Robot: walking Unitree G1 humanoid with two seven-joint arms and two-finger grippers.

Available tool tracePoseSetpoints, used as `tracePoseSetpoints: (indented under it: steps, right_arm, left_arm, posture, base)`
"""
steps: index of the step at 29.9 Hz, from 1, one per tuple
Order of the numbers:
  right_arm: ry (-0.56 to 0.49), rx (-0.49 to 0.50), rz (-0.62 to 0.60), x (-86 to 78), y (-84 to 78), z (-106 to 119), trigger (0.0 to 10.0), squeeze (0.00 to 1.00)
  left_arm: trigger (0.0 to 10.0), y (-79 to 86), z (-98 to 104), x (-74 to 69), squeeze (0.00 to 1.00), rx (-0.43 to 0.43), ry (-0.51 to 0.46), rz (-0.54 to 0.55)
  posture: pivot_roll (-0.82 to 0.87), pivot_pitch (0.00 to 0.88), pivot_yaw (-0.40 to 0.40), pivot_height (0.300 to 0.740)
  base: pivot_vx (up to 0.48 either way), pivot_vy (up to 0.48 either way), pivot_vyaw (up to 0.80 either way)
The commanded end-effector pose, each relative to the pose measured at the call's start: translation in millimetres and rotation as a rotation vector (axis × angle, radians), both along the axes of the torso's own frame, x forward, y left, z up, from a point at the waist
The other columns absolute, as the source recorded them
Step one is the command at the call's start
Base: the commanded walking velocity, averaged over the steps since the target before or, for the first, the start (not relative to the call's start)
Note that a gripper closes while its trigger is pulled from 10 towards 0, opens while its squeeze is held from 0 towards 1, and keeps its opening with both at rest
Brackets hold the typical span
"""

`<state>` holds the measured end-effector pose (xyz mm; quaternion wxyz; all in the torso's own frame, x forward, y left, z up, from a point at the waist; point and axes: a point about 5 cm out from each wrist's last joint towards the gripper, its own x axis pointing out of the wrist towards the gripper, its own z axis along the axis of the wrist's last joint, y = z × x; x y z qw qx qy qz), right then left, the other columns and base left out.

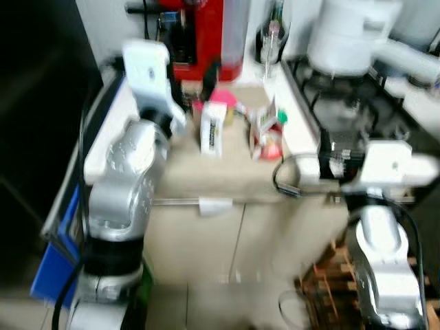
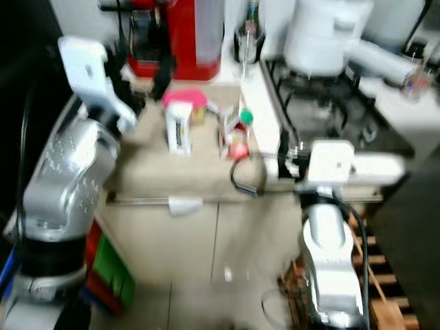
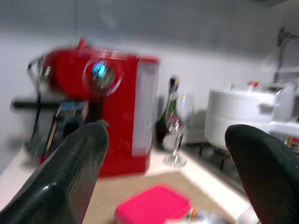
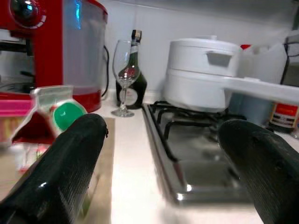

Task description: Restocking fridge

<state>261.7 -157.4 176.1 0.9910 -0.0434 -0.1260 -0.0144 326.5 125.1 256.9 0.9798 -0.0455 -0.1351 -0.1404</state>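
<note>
Beige countertop (image 1: pixel 227 175) carries our upright white carton (image 1: pixel 212 128), a pink lidded box (image 1: pixel 223 98) behind it, and a gable-topped carton with a green cap (image 1: pixel 267 130) just beside. Behind stands a glossy red coffee machine (image 1: pixel 199 34); a stemmed wine glass (image 4: pixel 125 77), a dark bottle (image 4: pixel 134 70) and a white lidded pot (image 4: pixel 203 72) on the hob (image 4: pixel 196 144). Our left gripper (image 3: pixel 163 177) and right gripper (image 4: pixel 161 163) hover with black fingers spread, holding nothing.

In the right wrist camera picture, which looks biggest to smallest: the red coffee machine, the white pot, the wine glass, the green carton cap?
1. Red coffee machine, though cut off by the edge.
2. White pot.
3. Wine glass.
4. Green carton cap, small despite being nearest.
</note>
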Motion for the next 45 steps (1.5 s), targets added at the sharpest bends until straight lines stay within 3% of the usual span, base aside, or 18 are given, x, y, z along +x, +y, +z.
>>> tracePoseSetpoints:
  steps: [1, 2, 8, 12, 16, 30, 35, 45]
  right_arm:
    - [-0.006, -0.021, -0.032, -1.5, -7.9, 0, 10.0, 0.16]
    - [-0.015, -0.025, -0.032, -2.1, -8.5, 2, 10.0, 0.15]
    - [-0.003, -0.034, -0.047, -2.7, -10.6, 2, 10.0, 0.15]
    - [-0.006, -0.032, -0.045, -3.9, -9.6, 2, 10.0, 0.15]
    - [-0.003, -0.033, -0.040, -4.7, -9.0, 1, 10.0, 0.15]
    - [0.011, -0.029, -0.027, -4.9, -8.7, -1, 10.0, 0.15]
    - [0.013, -0.032, -0.018, -4.0, -8.0, -1, 10.0, 0.14]
    - [0.011, -0.035, -0.012, -1.2, -9.1, -1, 10.0, 0.15]
  left_arm:
    - [10.0, -8.6, -7, 8.8, 0.00, -0.004, 0.073, -0.029]
    - [10.0, -5.1, -11, 17.0, 0.00, -0.034, 0.120, 0.000]
    - [10.0, -11.1, -10, 32.4, 0.00, -0.064, 0.174, -0.018]
    - [10.0, -11.1, -13, 42.7, 0.00, 0.002, 0.201, 0.032]
    - [10.0, -1.9, -9, 50.6, 0.00, 0.062, 0.180, 0.153]
    - [10.0, -1.2, 1, 49.3, 0.00, 0.090, 0.128, 0.199]
    - [10.0, -6.1, -9, 43.2, 0.00, 0.096, 0.208, 0.195]
    - [10.0, -4.4, -8, 32.2, 0.00, 0.075, 0.233, 0.186]
  posture:
    - [-0.10, 0.014, 0.012, 0.740]
    - [-0.10, 0.023, 0.015, 0.740]
    - [-0.12, 0.033, 0.018, 0.740]
    - [-0.12, 0.041, 0.024, 0.740]
    - [-0.13, 0.051, 0.025, 0.740]
    - [-0.12, 0.057, 0.016, 0.740]
    - [-0.12, 0.056, 0.013, 0.740]
    - [-0.11, 0.042, 0.004, 0.740]
  base:
    - [0.000, 0.000, -0.47]
    - [0.000, 0.000, 0.00]
    - [0.000, 0.000, 0.00]
    - [0.000, 0.000, -0.28]
    - [0.000, 0.000, 0.00]
    - [0.000, 0.000, 0.00]
    - [0.000, 0.000, 0.00]
    - [0.000, 0.000, 0.00]
